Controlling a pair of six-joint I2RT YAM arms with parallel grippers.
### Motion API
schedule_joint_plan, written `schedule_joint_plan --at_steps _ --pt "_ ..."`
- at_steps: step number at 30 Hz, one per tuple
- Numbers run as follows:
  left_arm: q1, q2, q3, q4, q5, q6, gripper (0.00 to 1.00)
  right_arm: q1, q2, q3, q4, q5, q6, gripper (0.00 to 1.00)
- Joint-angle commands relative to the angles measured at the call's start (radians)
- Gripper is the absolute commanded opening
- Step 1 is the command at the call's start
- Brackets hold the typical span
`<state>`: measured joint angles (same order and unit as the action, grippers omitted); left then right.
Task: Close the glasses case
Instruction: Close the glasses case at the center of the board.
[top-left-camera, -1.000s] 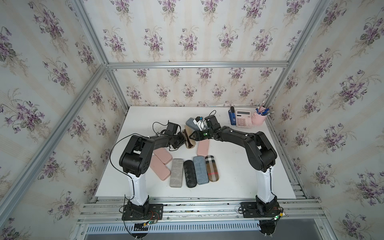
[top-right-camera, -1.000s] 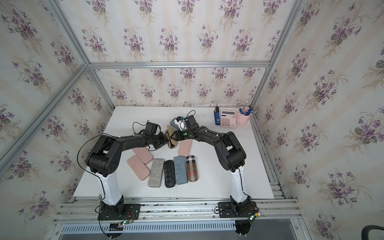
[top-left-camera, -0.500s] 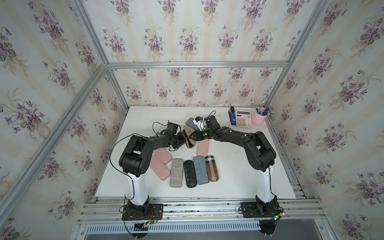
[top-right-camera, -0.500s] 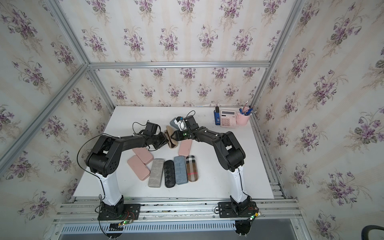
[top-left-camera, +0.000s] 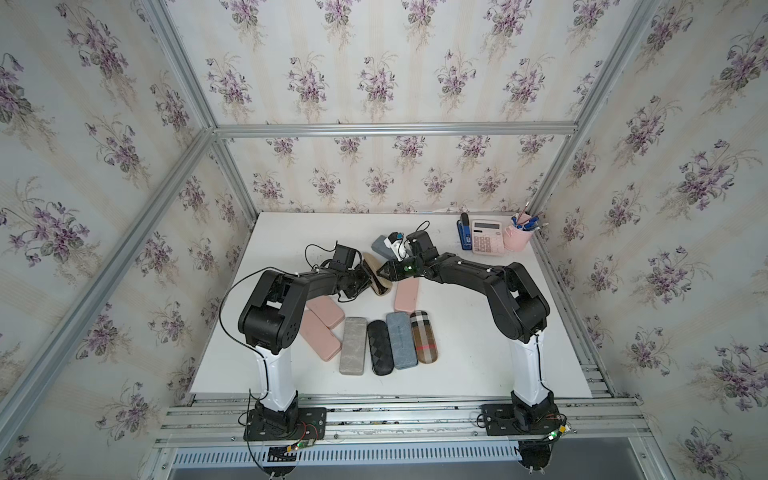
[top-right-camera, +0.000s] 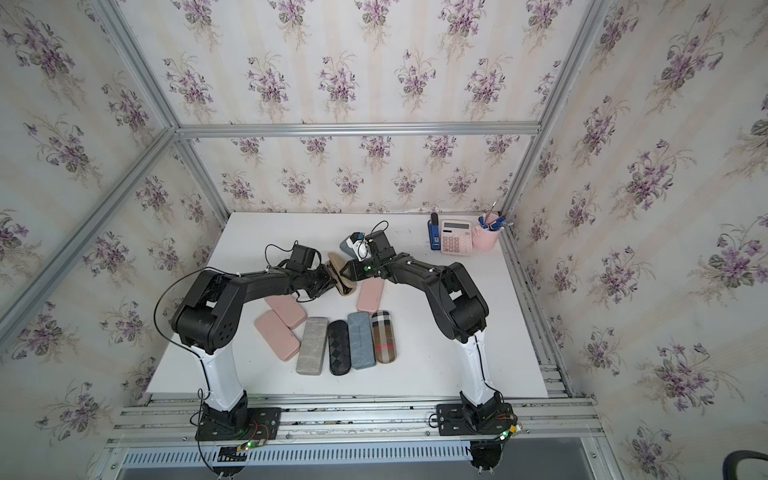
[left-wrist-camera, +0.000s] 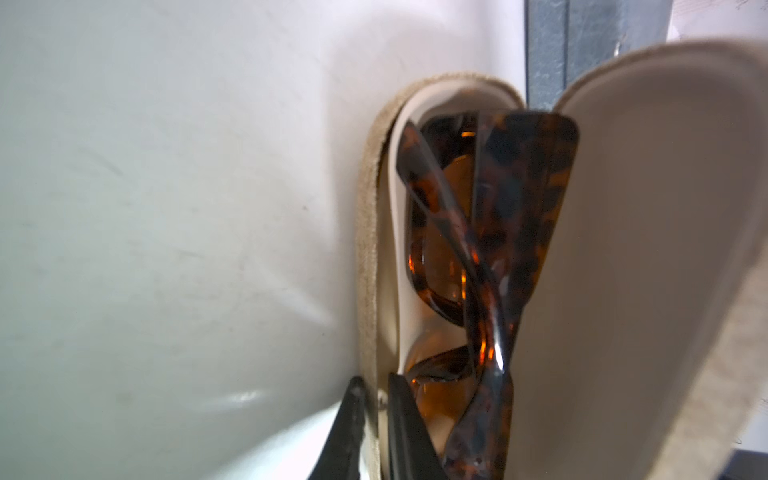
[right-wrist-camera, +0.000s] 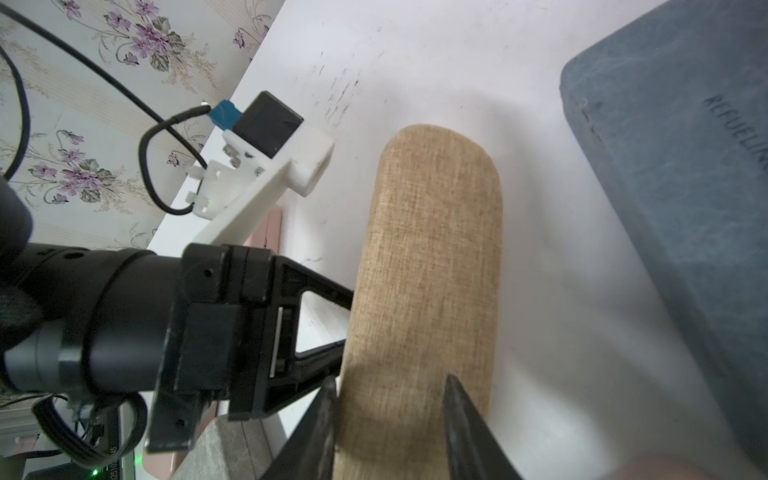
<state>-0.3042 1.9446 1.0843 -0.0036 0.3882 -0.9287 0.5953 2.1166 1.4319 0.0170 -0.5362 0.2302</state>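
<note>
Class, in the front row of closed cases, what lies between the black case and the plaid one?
The blue-grey case lies between them, side by side with each; both top views show it.

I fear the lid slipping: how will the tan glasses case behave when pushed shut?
Probably stiff: the tan case holds its curved shell shape though the left gripper pinches only its rim. Its woven fabric likely grips rather than slips. The rounded back may rock when pushed; the sunglasses inside call for gentle closing.
</note>
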Motion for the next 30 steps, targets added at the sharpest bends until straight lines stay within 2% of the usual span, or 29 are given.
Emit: schedule_joint_plan --at_steps 1,21,30 --pt "-0.006 -0.001 0.002 0.022 0.052 0.012 0.15 0.017 0.021 -0.002 -0.100 -0.027 -0.011 0.39" --pt "-0.006 -0.005 -0.003 0.026 0.055 0.010 0.15 0.022 0.029 0.002 -0.103 -0.029 -0.014 0.38" --pt "-0.008 -0.075 -0.041 0.093 0.070 0.013 0.22 0.044 0.023 0.003 -0.135 0.062 -0.040 0.39"
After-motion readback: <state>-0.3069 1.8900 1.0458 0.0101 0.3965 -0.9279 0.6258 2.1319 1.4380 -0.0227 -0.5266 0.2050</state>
